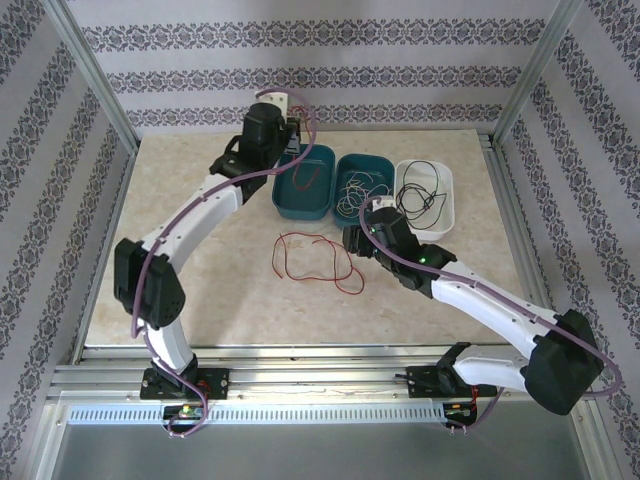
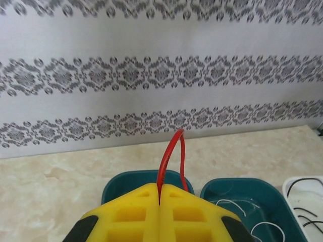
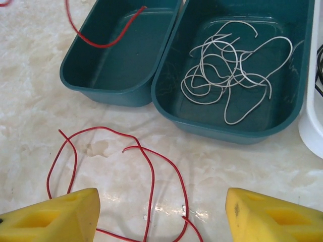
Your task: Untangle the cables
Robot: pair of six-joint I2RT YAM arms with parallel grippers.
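Red cable (image 2: 163,166) in left tool (image 2: 159,195) aloft

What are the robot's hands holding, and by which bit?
The left gripper pinches a red cable right where a loop of it arches up. The right gripper is open and holds nothing.

the left gripper (image 2: 159,195) is pinched closed on a red cable (image 2: 164,159) that loops upward, above a teal bin (image 2: 117,182); white cables (image 2: 227,202) lie in the neighbouring teal bin (image 2: 262,187).
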